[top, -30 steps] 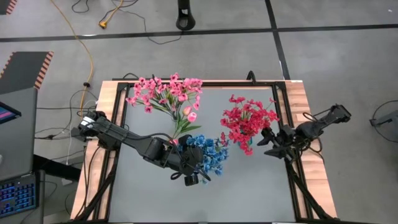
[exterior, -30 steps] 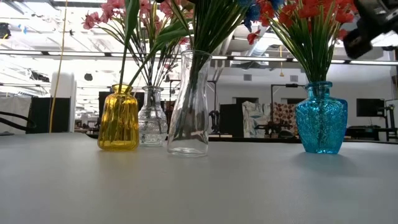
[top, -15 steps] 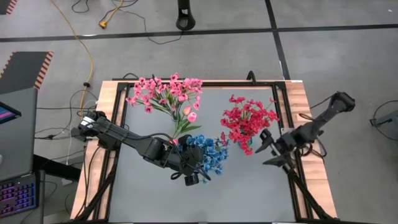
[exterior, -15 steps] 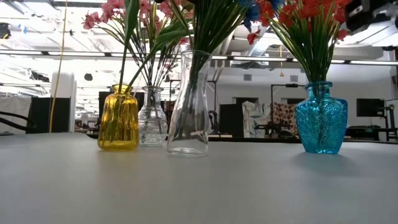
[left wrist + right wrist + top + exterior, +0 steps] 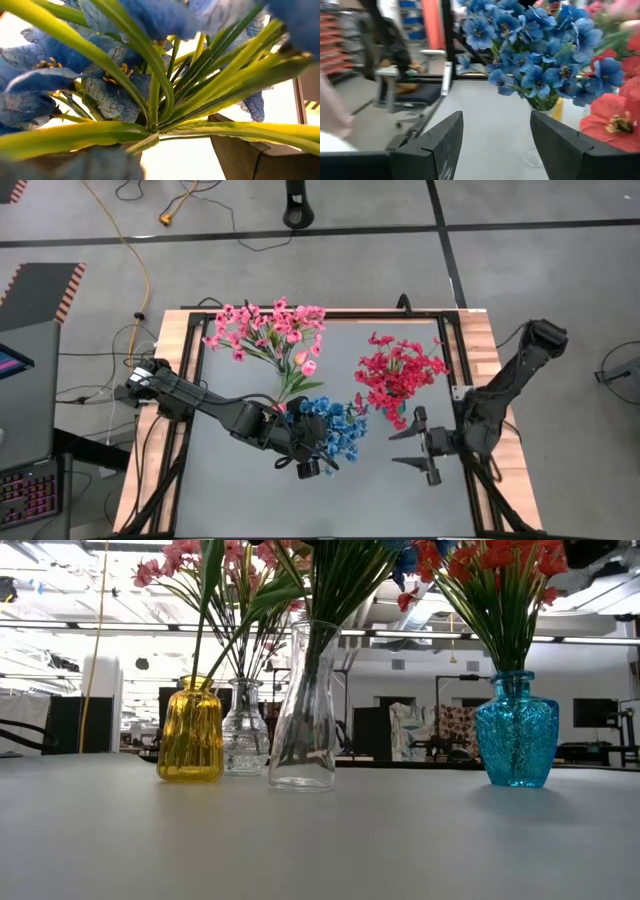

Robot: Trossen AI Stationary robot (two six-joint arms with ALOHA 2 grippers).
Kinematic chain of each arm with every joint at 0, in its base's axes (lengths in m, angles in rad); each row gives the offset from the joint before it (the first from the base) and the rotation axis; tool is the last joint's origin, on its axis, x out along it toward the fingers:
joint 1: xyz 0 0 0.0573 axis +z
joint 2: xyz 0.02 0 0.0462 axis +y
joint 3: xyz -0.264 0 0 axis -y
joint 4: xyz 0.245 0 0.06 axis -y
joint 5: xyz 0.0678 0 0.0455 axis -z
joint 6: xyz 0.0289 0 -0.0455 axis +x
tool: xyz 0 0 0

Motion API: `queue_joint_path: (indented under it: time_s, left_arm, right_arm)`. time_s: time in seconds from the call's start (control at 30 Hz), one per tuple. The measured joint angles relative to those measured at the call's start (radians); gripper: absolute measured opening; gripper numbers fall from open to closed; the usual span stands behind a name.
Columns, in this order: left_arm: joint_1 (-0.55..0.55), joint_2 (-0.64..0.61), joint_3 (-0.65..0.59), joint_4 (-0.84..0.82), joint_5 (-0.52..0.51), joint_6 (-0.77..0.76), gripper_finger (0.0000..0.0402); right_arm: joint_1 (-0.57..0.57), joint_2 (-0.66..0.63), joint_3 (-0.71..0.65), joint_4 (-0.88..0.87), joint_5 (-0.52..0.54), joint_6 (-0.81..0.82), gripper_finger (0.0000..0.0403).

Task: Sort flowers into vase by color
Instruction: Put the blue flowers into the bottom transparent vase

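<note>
**Flowers stand in their vases; my right tool hangs empty beside the red bunch**

My right tool hovers over the grey surface, on its right side toward the near edge. Its two fingers are spread apart with nothing between them. The deep red flowers are near it, a little farther back on the surface, and do not touch it. From my right wrist I look across at the blue flowers, which are apart from this tool, with red petals at the edge of that view.

My left tool sits at the blue flowers near the middle of the surface. From my left wrist I see only blue petals and green stems pressed close; I cannot tell whether the fingers grip any of them.

From table height, the red flowers stand in a blue vase, the blue bunch's stems run into a tall clear vase, and the light pink flowers rise from a small clear vase behind a yellow vase.
</note>
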Motion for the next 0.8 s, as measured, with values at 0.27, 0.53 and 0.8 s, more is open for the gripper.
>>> queue_joint_path:
  time_s: [0.27, 0.53, 0.8]
  left_arm:
    - [0.000, 0.000, 0.000, 0.000, 0.000, 0.000, 0.0206]
    - [0.000, 0.000, 0.000, 0.000, 0.001, 0.000, 0.0206]
    - [0.000, 0.000, 0.000, 0.000, 0.001, 0.000, 0.0206]
  right_arm:
    - [0.053, 0.211, 0.075, 0.000, 0.242, 0.170, 0.0260]
    - [-0.004, 0.450, 0.157, 0.002, 0.343, 0.273, 0.0260]
    - [-0.090, 0.658, 0.273, 0.001, 0.361, 0.276, 0.0260]
